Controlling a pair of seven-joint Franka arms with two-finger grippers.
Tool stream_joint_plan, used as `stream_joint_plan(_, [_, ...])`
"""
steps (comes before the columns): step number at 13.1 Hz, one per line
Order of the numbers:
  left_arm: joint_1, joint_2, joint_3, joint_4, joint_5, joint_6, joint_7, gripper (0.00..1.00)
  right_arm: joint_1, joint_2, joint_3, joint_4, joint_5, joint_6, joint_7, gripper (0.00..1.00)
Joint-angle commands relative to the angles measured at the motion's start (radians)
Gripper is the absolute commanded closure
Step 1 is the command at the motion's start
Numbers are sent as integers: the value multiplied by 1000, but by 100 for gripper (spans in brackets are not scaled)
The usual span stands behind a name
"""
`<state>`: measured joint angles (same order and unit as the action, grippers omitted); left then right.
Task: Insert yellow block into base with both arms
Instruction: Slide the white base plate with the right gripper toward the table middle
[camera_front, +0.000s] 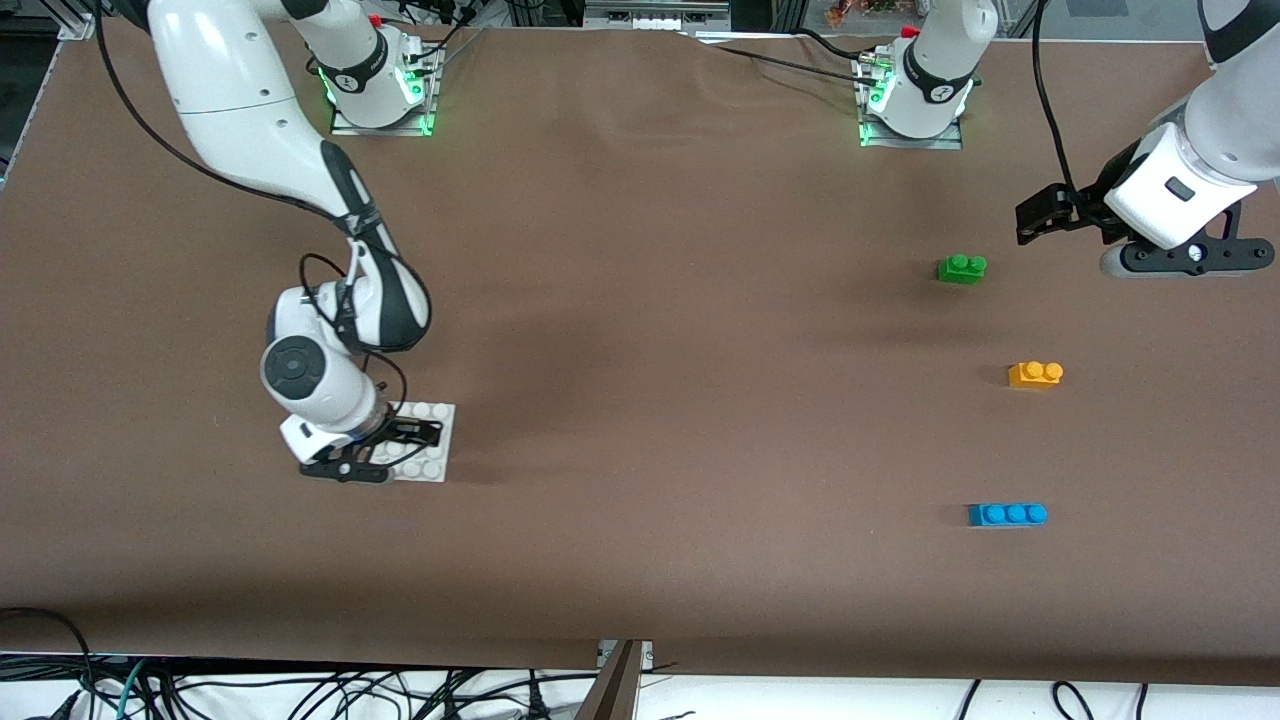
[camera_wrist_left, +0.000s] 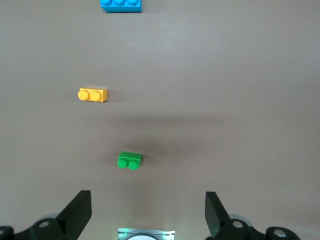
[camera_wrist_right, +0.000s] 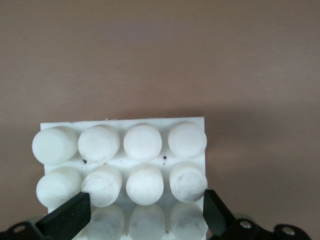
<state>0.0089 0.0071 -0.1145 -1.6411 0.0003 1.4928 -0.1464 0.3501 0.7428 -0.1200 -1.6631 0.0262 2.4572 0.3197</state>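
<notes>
The yellow block (camera_front: 1035, 375) lies on the brown table toward the left arm's end, studs up; it also shows in the left wrist view (camera_wrist_left: 93, 94). The white studded base (camera_front: 435, 415) lies toward the right arm's end and shows in the lower part of the right wrist view (camera_wrist_right: 142, 142). My right gripper (camera_front: 385, 450) is open, low over the base, its fingers (camera_wrist_right: 216, 215) spread across the base's width; it (camera_wrist_right: 145, 220) holds nothing. My left gripper (camera_front: 1045, 213) is open and empty, up in the air over the table beside the green brick, well apart from the yellow block; it also shows in the left wrist view (camera_wrist_left: 147, 215).
A green two-stud brick (camera_front: 962, 268) lies farther from the front camera than the yellow block, and a blue three-stud brick (camera_front: 1007, 514) lies nearer. Both show in the left wrist view, green (camera_wrist_left: 129, 160) and blue (camera_wrist_left: 120, 5). The arm mounts (camera_front: 910, 135) stand at the table's back edge.
</notes>
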Motion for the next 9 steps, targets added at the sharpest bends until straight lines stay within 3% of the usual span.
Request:
stream_joint_plan(1, [5, -7, 3, 12, -19, -17, 10, 0, 78, 93, 22, -4, 41, 45, 83, 0])
stream_joint_plan(9, [5, -7, 3, 12, -19, -17, 10, 0, 280, 147, 28, 101, 41, 45, 286, 0])
